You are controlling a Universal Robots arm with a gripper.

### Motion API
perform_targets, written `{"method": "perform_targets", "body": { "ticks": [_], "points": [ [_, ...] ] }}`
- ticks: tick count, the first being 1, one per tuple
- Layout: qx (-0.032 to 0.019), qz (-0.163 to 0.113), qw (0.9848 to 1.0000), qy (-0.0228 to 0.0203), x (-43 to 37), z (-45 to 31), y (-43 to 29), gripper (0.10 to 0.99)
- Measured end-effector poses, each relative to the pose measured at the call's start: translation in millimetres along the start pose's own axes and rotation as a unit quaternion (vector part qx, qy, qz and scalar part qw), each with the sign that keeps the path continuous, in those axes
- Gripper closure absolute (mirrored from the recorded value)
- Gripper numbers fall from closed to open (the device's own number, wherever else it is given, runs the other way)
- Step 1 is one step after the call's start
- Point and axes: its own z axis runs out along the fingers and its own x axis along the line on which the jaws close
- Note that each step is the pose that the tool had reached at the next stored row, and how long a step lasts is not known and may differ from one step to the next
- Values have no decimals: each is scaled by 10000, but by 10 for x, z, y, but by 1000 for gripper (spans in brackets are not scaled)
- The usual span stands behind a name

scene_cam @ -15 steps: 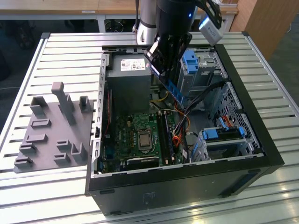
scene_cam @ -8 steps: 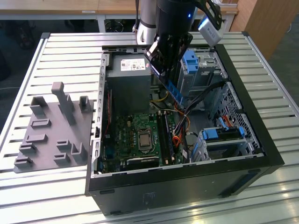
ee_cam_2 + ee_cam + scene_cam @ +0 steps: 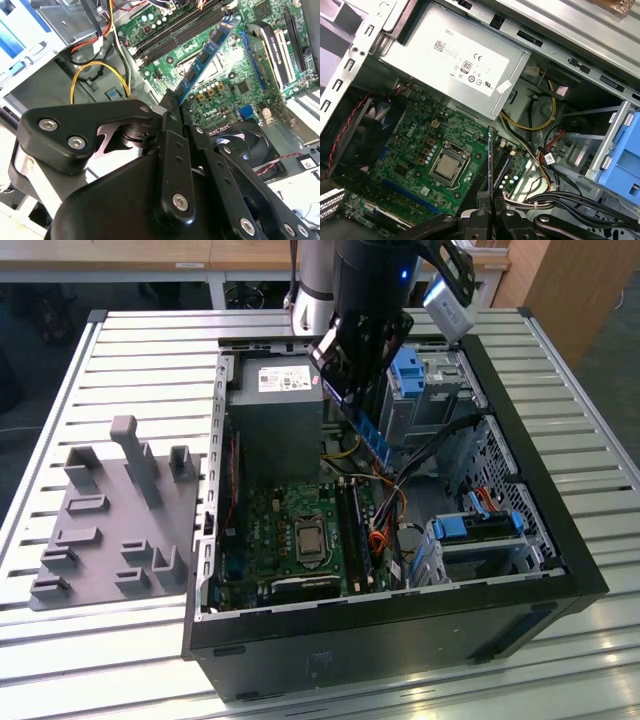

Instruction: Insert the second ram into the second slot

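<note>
- My gripper [image 3: 347, 390] is clamped narrow on the second ram [image 3: 372, 438], a thin, flat, long blue circuit stick; I hold it by one short end, and in the second wrist view my black fingers [image 3: 170, 125] pinch it from both faces.
- In the exterior view the stick hangs tilted inside the open black metal computer case [image 3: 535, 500]; it sits between the grey box-shaped power supply [image 3: 275, 425] and the blue plastic drive caddy [image 3: 410, 370]; its free end points down towards the green motherboard [image 3: 285, 530].
- The stick is in the air and seated in nothing; the long black memory slots [image 3: 352, 530] lie below and beyond its free end.
- In the second wrist view the second ram [image 3: 207, 50] runs out from my gripper [image 3: 173, 100] over the board, with dark chips in a row along its face; its far tip lies near one end of the memory slots [image 3: 180, 27]; a yellow looped cable [image 3: 95, 75] and a round black fan [image 3: 240, 142] show beside the board.
- In the first wrist view I see the stick [image 3: 490, 160] edge-on, a thin line running out from my gripper [image 3: 490, 202]; it lies roughly in line with the memory slots [image 3: 479, 185] and near the square silver processor [image 3: 447, 166].
- The case lies on its side on a silver slatted metal table [image 3: 150, 350]; just beside it, on the exterior view's left, lies a grey plastic fixture plate [image 3: 110, 520] with upright pegs.
</note>
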Motion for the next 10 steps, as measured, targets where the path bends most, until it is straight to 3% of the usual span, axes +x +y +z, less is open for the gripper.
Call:
{"method": "perform_targets", "body": {
  "ticks": [10],
  "points": [
    [2,144,9999,-5,0,15,-1,949]
  ]
}}
